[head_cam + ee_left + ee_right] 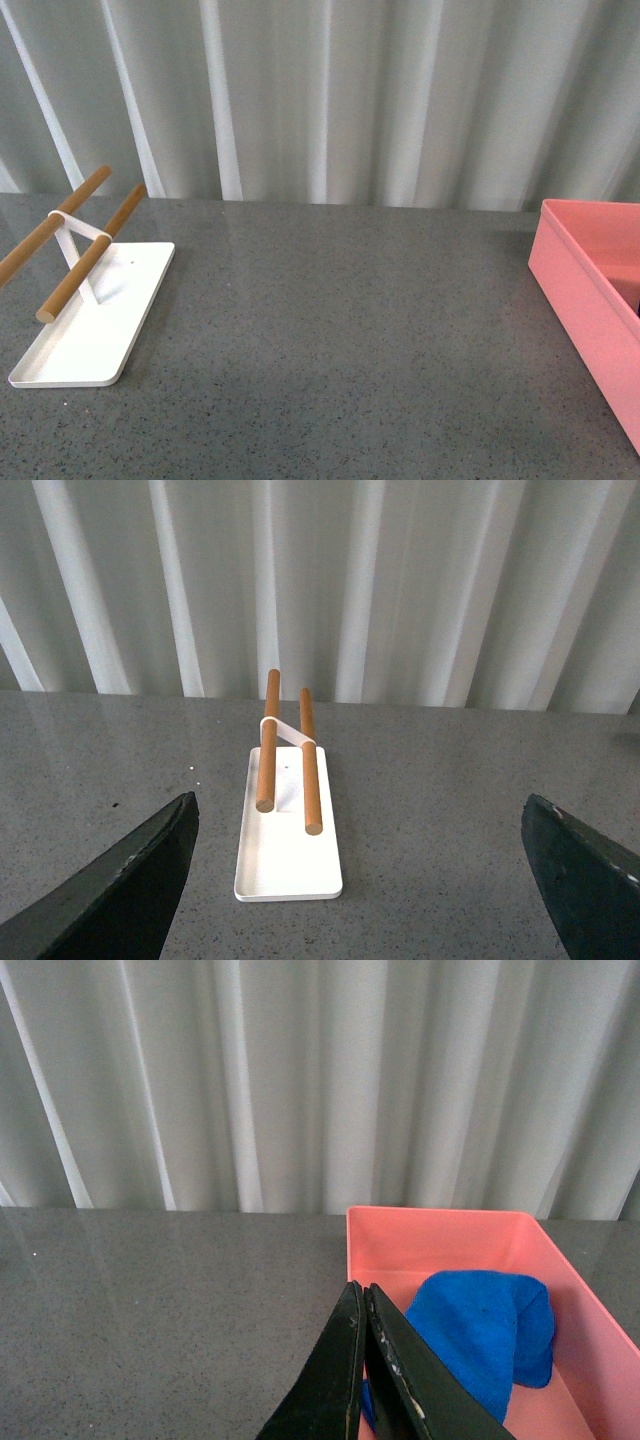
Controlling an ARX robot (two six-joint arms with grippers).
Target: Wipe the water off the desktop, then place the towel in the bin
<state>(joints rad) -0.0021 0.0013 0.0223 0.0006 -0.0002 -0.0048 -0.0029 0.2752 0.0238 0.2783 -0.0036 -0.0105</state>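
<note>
Towel [480, 1345] placement: the blue cloth lies bunched inside the pink bin [440, 1235], resting on the bin floor, with the right gripper [358, 1305] in front of it in the right wrist view. The right jaws are pressed nearly together with the cloth between them, so the cloth is still held. Whether the gripper tips are inside the bin or above its rim cannot be determined from this view.

Judged from the layout, the deposit step is nearly complete. To finish it well, open the right jaws, raise the right arm straight up until the jaws stand clear of the bin's near wall, then retract; a sideways pull risks snagging the pile of the cloth or nudging the bin. Confirm that no corner of the cloth hangs over the rim; none appears to.

The left gripper [360, 880] is released, its two fingers [130, 880] set wide apart above the worktop [340, 330], facing the white tray [285, 865] with its two wooden rods [290, 750]. It holds nothing.

The worktop is dark grey and speckled. No puddle or wet film is discernible in the front view, though thin moisture would be hard to see on this finish. The bin sits at the right edge, the tray at the left, well apart. Pale pleated curtains [330, 100] close off the background.
</note>
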